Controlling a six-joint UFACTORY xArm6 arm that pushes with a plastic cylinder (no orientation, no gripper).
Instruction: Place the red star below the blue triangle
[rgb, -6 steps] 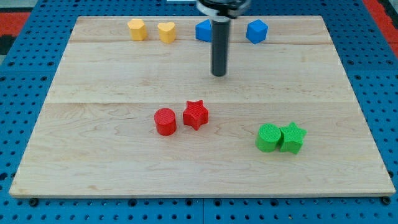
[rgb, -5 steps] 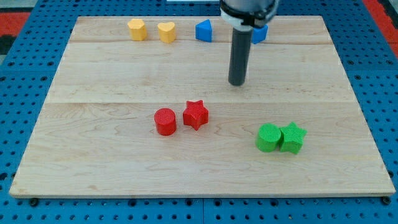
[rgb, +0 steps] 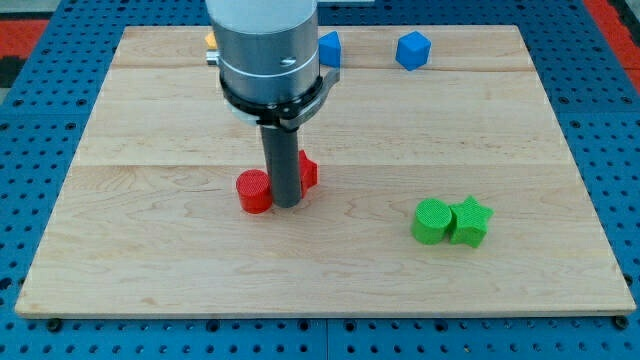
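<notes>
Nearest the bottom of the frame, at lower right, a ribbed green plastic cylinder (rgb: 432, 221) sits touching a green plastic star (rgb: 470, 221) on the pale wooden tabletop (rgb: 520, 130).

A little farther up, left of centre, my tip (rgb: 287, 204) is planted between the small red plastic cylinder (rgb: 254, 192) on its left and the red plastic star (rgb: 307, 171) on its upper right. The rod covers most of the star, so only its right-hand points show. The tip looks pressed against or just beside both red blocks; I cannot tell which it actually touches. There is no gripper on this arm, so there is no opening or grasp to report.

Along the top edge, the blue plastic triangle (rgb: 328, 47) peeks out beside the arm's grey housing, and a blue plastic cube-like block (rgb: 412, 49) sits to its right. A sliver of an orange-yellow block (rgb: 211, 40) shows at the upper left, mostly hidden.

The star lies well below the triangle and slightly left of it, so it needs a push toward the top of the frame. The risk, as I judge it: wedged between two blocks, the tip could drag the red cylinder along, or catch a star point off-centre and spin it sideways. Too long a push could ram the triangle.
</notes>
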